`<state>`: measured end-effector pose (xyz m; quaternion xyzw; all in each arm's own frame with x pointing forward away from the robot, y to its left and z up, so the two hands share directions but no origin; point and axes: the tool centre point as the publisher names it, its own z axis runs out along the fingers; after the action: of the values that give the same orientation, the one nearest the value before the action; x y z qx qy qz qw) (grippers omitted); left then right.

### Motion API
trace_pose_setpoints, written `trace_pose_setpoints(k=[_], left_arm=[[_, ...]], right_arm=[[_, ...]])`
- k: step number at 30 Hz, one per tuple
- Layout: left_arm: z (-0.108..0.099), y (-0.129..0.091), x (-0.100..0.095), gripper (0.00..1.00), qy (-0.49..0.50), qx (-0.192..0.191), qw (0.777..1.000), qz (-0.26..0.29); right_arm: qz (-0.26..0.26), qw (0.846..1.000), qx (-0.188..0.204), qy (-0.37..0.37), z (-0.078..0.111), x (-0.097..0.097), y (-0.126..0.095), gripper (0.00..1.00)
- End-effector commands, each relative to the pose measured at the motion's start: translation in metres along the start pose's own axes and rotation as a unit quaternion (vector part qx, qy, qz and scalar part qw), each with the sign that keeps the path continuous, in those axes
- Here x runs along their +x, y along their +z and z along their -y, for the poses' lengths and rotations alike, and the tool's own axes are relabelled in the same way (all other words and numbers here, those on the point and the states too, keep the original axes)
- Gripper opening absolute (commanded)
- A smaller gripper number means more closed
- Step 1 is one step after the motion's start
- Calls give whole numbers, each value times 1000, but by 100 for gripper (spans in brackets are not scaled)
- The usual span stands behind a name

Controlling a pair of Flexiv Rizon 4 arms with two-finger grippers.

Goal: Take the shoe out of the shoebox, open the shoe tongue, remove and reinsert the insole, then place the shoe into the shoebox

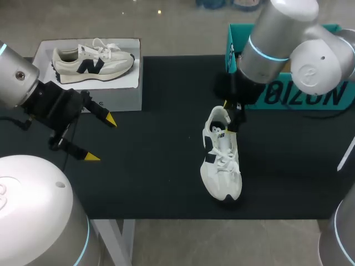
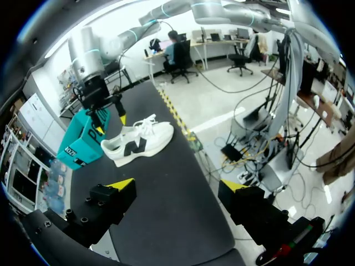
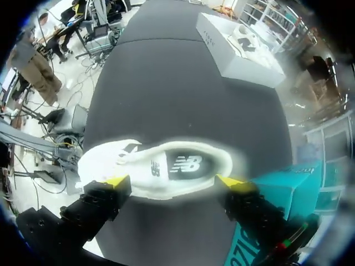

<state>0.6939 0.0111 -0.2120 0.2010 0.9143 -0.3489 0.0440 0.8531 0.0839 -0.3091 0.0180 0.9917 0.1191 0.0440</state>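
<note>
Black surface [image 1: 155, 166], shot from above and behind, with a teal shoebox [image 1: 310, 97] at the far right edge and a white box [image 1: 116, 91] at far left carrying a second shoe [image 1: 91, 62]. The shoe [image 1: 222, 160] is already out of the teal shoebox: upright on its sole, right of centre, heel toward the box, toe toward the near edge. The right tool [image 1: 229, 115] hangs over the heel end. In its wrist view the yellow tips stand wide apart, one toward the heel and one toward the midfoot, with the shoe mouth between them; no clamping contact seen, so it reads as apart and empty. The left tool [image 1: 101, 138] is well apart from the shoe at the left, tips spread, holding nothing. Judged step: opening the tongue [image 1: 223, 138], ahead of the insole work. To do it well, one arm should probably pin the shoe by heel or sidewall so it does not skate or tip on the cloth. The other should take only the tongue's top edge and draw it up and toward the toe without snagging the laces [image 1: 224, 154]. The spare left arm looks suited to the bracing. Shoe appearance: white upper, dark side mark, white laces that look tied, pale sole. The insole [image 3: 183, 164] is visible through the mouth, dark at the heel with pale print. The upper looks soft and likely to deform under a pinch.
</note>
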Motion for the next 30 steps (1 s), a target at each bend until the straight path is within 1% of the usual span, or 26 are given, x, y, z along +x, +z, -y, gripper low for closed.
trace_pose_setpoints(k=[1,2,4,6,9,13,18,23,27,30], left_arm=[[0,0,0,100,0,-1,1000,-1],[0,0,0,100,0,-1,1000,-1],[0,0,0,100,0,-1,1000,-1],[0,0,0,100,0,-1,1000,-1],[0,0,0,100,0,-1,1000,-1],[0,0,0,100,0,-1,1000,-1],[0,0,0,100,0,-1,1000,-1],[0,0,0,100,0,-1,1000,-1],[0,0,0,100,0,-1,1000,-1],[0,0,0,100,0,-1,1000,-1]], right_arm=[[3,1000,18,0,-2,-10,3,100],[7,1000,26,3,-2,-13,3,100],[22,999,37,33,-2,-21,3,100],[30,998,52,35,-4,-26,4,100],[26,998,51,28,-7,-32,6,100],[6,998,60,12,-9,-39,12,100],[0,998,69,0,-10,-44,19,100],[4,997,82,-2,-12,-54,27,100],[3,997,82,-1,-12,-64,35,100],[4,997,78,2,-10,-67,40,100]])
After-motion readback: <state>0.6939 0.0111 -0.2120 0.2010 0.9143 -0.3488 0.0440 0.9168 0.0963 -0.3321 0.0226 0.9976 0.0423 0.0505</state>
